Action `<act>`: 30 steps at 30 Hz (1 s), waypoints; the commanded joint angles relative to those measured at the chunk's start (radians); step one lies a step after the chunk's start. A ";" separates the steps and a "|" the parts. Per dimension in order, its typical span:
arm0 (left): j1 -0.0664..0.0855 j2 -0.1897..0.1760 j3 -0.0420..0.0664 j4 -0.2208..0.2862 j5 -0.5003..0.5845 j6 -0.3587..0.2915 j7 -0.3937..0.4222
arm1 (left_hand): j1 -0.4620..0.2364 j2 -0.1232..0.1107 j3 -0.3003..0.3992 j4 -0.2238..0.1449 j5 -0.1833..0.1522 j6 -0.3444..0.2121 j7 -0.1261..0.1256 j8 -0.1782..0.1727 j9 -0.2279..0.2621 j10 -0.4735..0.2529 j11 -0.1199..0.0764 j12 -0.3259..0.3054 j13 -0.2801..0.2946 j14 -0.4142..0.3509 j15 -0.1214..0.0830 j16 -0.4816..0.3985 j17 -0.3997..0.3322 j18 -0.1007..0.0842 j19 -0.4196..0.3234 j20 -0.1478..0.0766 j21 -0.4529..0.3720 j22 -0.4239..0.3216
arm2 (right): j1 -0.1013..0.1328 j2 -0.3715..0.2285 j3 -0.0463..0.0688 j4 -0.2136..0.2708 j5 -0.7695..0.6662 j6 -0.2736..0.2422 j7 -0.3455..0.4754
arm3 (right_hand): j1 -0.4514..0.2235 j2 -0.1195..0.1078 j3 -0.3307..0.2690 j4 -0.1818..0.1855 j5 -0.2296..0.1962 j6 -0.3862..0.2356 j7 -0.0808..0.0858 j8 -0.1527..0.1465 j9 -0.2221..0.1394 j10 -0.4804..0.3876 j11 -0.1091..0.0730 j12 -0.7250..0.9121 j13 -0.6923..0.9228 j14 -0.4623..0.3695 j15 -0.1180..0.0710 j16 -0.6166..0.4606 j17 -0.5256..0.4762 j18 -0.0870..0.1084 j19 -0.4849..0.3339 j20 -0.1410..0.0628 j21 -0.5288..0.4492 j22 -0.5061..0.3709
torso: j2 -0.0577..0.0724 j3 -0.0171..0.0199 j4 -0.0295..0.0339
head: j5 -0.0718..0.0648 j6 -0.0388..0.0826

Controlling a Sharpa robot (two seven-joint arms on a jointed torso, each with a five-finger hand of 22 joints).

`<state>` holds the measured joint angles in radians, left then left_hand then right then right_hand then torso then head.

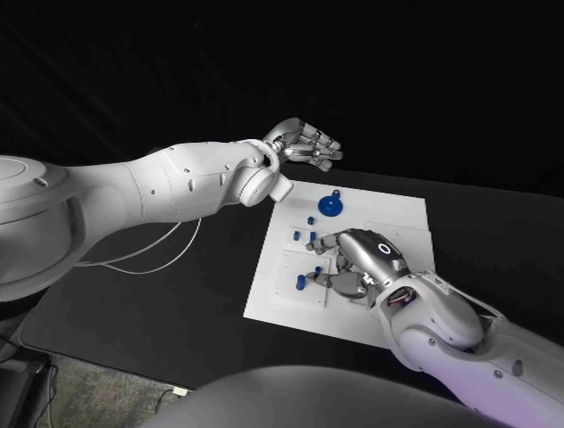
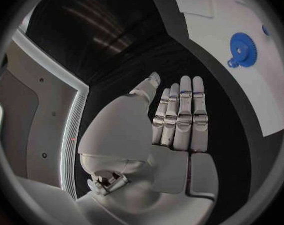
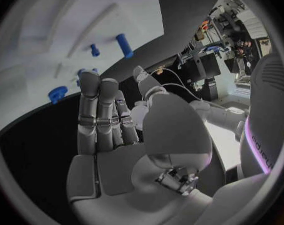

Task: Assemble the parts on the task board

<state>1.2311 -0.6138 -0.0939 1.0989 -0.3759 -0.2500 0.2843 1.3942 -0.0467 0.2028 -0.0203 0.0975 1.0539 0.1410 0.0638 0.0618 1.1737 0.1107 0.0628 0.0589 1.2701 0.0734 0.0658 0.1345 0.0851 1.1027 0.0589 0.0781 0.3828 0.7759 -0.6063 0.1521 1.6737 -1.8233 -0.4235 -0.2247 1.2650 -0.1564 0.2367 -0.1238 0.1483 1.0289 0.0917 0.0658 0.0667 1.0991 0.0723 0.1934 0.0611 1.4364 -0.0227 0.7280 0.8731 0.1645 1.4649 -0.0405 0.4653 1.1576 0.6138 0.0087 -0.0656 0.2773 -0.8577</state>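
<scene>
The white task board [image 1: 387, 210] lies in the middle of the black table. A blue gear [image 1: 330, 207] sits near its far edge, and the left wrist view shows this gear [image 2: 243, 49] on the board [image 2: 211, 15]. Small blue pegs [image 1: 296, 235] stand along the board's left side. My right hand [image 1: 360, 264] hovers well above the board's middle, fingers stretched toward the pegs [image 3: 124, 45] and holding nothing. My left hand [image 1: 304, 146] is raised beyond the board's far left corner. Its fingers [image 2: 182, 116] are straight and empty.
Black table [image 1: 153, 294] surrounds the board on all sides. A white cable [image 1: 153, 254] trails over the table at the left, under my left arm. Another blue piece [image 3: 57, 93] lies near the board's edge in the right wrist view.
</scene>
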 commanded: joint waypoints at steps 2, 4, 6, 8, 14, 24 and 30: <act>0.000 -0.004 0.000 0.003 0.002 0.008 0.010 | 0.005 0.005 -0.008 0.000 -0.003 -0.007 -0.003 0.001 0.001 -0.008 -0.001 -0.001 0.000 -0.005 0.003 -0.001 0.002 -0.020 0.006 -0.001 0.002 -0.002 | 0.000 -0.048 0.052 0.010 0.264 -0.036 0.041 | -0.024 0.044 0.054 0.013 0.017 0.006 0.019 -0.003 -0.001 0.117 -0.028 0.016 0.004 0.002 -0.020 0.004 -0.003 0.001 0.045 -0.016 0.024 0.007 | -0.001 -0.0003 -0.0009 | -0.041 0.024; -0.001 -0.009 0.000 0.005 0.003 -0.001 0.019 | 0.006 0.006 -0.010 0.001 -0.002 -0.008 -0.003 0.001 0.001 -0.002 -0.003 -0.001 0.000 0.002 0.001 0.000 0.004 -0.020 0.011 -0.002 0.004 -0.004 | 0.001 -0.076 0.080 0.006 0.363 -0.015 0.042 | -0.048 0.044 0.085 0.017 0.044 0.011 0.026 -0.001 0.000 0.181 -0.043 0.036 0.014 -0.004 -0.030 -0.005 -0.007 -0.005 0.041 -0.026 0.001 -0.003 | -0.001 -0.0008 -0.0030 | -0.048 0.029; -0.003 -0.015 0.000 0.006 0.007 -0.007 0.030 | 0.005 0.005 -0.011 0.001 -0.003 -0.007 -0.004 0.001 0.001 0.001 -0.004 -0.001 0.000 0.005 0.000 0.000 0.004 -0.020 0.012 -0.003 0.005 -0.003 | 0.001 -0.113 0.106 0.001 0.452 0.011 0.038 | -0.072 0.045 0.079 0.021 0.052 0.039 0.014 0.001 0.008 0.226 -0.062 0.077 0.044 0.001 -0.042 -0.006 -0.007 -0.016 0.044 -0.038 0.018 0.001 | -0.004 -0.0023 -0.0058 | -0.063 0.037; -0.006 -0.023 0.000 0.007 0.011 -0.008 0.042 | 0.002 0.004 -0.013 0.003 -0.004 -0.009 -0.003 0.001 0.001 0.005 -0.006 -0.001 0.000 0.009 -0.001 0.000 0.006 -0.021 0.015 -0.004 0.006 -0.004 | 0.001 -0.149 0.129 -0.001 0.528 0.045 0.028 | -0.088 0.042 0.043 0.019 0.075 0.075 -0.001 0.006 0.021 0.267 -0.081 0.155 0.108 0.012 -0.056 -0.005 -0.007 -0.030 0.049 -0.051 0.045 0.010 | -0.007 -0.0035 -0.0084 | -0.076 0.039; -0.015 -0.048 0.000 0.009 0.039 0.002 0.080 | -0.003 0.005 -0.017 0.007 -0.005 -0.014 -0.004 0.001 0.001 0.023 -0.011 -0.001 0.000 0.025 -0.007 0.000 0.010 -0.021 0.026 -0.010 0.011 -0.004 | 0.002 -0.233 0.182 0.011 0.651 0.208 -0.058 | -0.138 0.104 -0.119 0.055 0.122 0.147 -0.041 0.011 0.184 0.164 -0.115 0.541 0.564 0.032 -0.078 0.029 0.030 -0.075 0.055 -0.081 0.217 0.067 | -0.017 -0.0017 -0.0220 | -0.114 0.049; -0.036 -0.070 0.000 0.011 0.111 0.012 0.111 | -0.031 -0.002 -0.069 0.026 0.029 -0.012 -0.014 0.001 0.001 0.125 -0.043 -0.002 0.002 0.056 -0.020 -0.001 0.018 -0.033 0.042 -0.020 0.015 -0.013 | 0.021 -0.307 0.205 0.021 0.686 0.409 -0.348 | -0.195 0.112 -0.032 0.089 0.075 0.126 -0.070 0.001 0.563 0.237 -0.128 0.849 1.074 0.024 -0.086 0.199 0.184 -0.086 0.055 -0.091 0.282 0.088 | -0.036 -0.0032 -0.0293 | -0.156 0.033; -0.046 -0.079 0.000 0.017 0.123 0.017 0.115 | -0.027 0.009 -0.141 0.038 0.023 -0.017 -0.012 0.001 0.001 0.070 -0.026 -0.003 0.002 0.052 -0.015 -0.001 0.021 -0.034 0.052 -0.018 0.006 -0.038 | 0.025 -0.339 0.207 0.034 0.666 0.536 -0.413 | -0.237 0.033 0.008 0.170 0.073 0.111 -0.064 -0.002 0.646 0.264 -0.122 0.848 1.153 0.024 -0.083 0.237 0.228 -0.082 0.055 -0.088 0.302 0.096 | -0.043 -0.0049 -0.0312 | -0.168 0.016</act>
<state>1.1871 -0.6925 -0.0944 1.1112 -0.2859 -0.2492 0.3686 1.3685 -0.0443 0.0661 0.0175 0.1275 1.0432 0.1302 0.0638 0.0623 1.2515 0.0830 0.0635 0.0599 1.3221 0.0536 0.0658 0.1543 0.0589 1.1498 0.0414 0.0881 0.3458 0.8006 -0.9403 0.3588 1.7046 -1.1652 -0.0167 -0.5514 1.0265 -0.1139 0.2470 0.0396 0.2189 1.1457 0.0267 0.0693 0.7074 1.3548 -0.0501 1.0444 1.2097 1.4597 -0.1111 0.9622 1.0989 0.0920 1.4685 -0.1305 0.7645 1.2532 0.5764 0.0058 -0.0951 0.1158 -0.8342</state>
